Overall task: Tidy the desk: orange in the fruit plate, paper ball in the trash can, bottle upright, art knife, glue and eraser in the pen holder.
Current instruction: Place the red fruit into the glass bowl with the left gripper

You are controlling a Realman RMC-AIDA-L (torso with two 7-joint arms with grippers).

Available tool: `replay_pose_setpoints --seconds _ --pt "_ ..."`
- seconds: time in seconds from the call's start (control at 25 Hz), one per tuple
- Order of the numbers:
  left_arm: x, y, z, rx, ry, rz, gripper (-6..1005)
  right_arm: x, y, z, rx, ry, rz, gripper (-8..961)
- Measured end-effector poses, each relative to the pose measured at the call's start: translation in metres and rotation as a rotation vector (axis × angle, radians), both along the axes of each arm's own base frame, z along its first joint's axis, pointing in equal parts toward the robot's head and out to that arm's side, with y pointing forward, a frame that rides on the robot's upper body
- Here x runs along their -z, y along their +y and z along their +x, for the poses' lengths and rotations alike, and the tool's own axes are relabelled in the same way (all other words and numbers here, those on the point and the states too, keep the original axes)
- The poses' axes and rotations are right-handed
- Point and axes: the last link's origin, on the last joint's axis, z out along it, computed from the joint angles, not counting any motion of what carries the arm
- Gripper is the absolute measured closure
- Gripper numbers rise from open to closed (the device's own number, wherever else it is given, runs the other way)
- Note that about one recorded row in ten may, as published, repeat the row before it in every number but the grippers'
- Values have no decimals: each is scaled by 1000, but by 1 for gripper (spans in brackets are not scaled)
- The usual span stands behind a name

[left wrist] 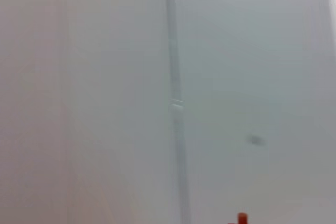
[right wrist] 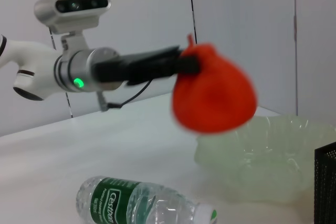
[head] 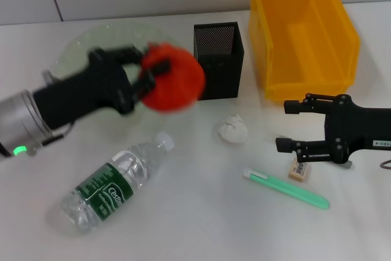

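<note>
Head view: I see the orange (head: 175, 77) pinched in my left tool (head: 146, 73), lifted off the bench (head: 195, 224) at the fruit plate's (head: 79, 47) near edge, just beside the pen holder (head: 219, 60). The bottle (head: 113, 183) lies flat below. My right tool (head: 292, 125) hangs open over the eraser (head: 300, 170).

A white table (head: 183, 224) carried everything. Directly on it lay the bottle (head: 113, 183) on its side, the paper ball (head: 231, 129), the eraser (head: 300, 170) and a green art knife (head: 287, 189) — while the fruit plate (head: 73, 50), pen holder (head: 219, 60) and trash can (head: 300, 32) stood farther back.
</note>
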Motion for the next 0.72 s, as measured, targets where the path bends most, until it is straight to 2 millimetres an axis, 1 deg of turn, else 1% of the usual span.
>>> replay_pose_setpoints --seconds 0.12,0.2,0.24,0.28,0.44,0.64,0.72 --pt "-10 14 -3 -66 -27 99 762 1 0 0 0 1 -2 148" --pt "-11 25 -5 -115 -15 150 763 2 -1 0 2 3 -5 148" --pt "-9 33 -5 -146 9 169 763 3 -2 1 7 9 -10 148" --pt "-9 33 -5 -146 9 169 763 4 -2 1 9 12 -13 148" --pt "3 50 -4 -212 88 172 763 5 -3 2 13 15 -15 148" --pt "14 62 -9 -278 174 191 762 5 -5 4 24 19 -14 148" --pt "15 65 -10 -292 189 196 762 5 -5 4 24 20 -14 149"
